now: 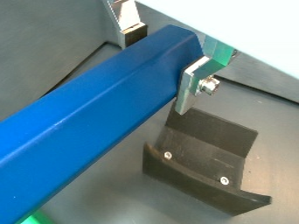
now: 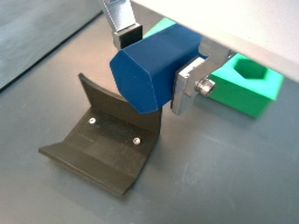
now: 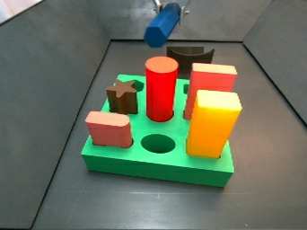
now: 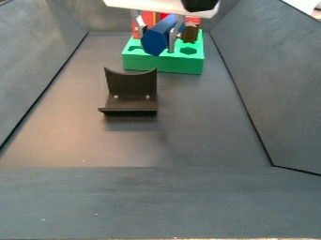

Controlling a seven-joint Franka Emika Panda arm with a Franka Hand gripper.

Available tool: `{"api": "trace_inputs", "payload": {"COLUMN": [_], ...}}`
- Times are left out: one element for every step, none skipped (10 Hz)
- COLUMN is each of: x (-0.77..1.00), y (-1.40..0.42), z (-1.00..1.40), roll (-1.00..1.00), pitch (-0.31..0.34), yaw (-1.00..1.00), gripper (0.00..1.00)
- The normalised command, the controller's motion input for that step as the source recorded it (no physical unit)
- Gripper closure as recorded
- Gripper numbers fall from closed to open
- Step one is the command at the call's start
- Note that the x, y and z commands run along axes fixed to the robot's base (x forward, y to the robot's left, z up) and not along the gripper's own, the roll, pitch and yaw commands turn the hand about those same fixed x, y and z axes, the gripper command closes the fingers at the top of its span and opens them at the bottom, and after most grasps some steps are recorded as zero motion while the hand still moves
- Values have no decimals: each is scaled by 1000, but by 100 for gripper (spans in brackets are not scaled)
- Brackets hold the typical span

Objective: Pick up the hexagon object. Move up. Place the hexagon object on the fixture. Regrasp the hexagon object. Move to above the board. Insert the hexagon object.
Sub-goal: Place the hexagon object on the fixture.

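Both wrist views look down from close beside the gripper [image 1: 162, 59], past the bar [image 2: 155, 72] to the fixture [image 2: 103, 140] below. Both side views look from farther off, from opposite ends, sharing gripper, fixture [image 4: 129, 92] and board [image 3: 144, 162].

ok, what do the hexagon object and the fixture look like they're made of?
Hexagon object, held in the gripper above the fixture: likely plastic, with a uniform blue, smooth satin sheen. Fixture: matte black, faint surface streaks and small screws; plastic or coated metal, can't tell which.
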Motion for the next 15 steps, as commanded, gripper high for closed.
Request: {"api": "trace_inputs", "payload": {"x": [65,54,46,40,900,862,727,564,476,418,339,274,217,150,101], "y": [-96,-77,-48,-29,775,760,632,407,235,87,58,56,55,53,55], "z": [-50,-41,-40,-39,697,674,514,246,67,-2,11,9,-5,-8,-6], "roll": [36,36,37,38,-1000,-1000,-1000,-1000,-1000,-1000,-1000,-961,-800,-586,-423], "pitch": [-86,-85,-80,-74,105,123,164,191,202,219,260,282,254,214,185], "yaw": [879,634,422,235,307,271,221,188,159,124,82,31,-21,-75,-100], "gripper": [100,100,100,100,100,100,100,100,100,100,100,100,100,100,100]}}
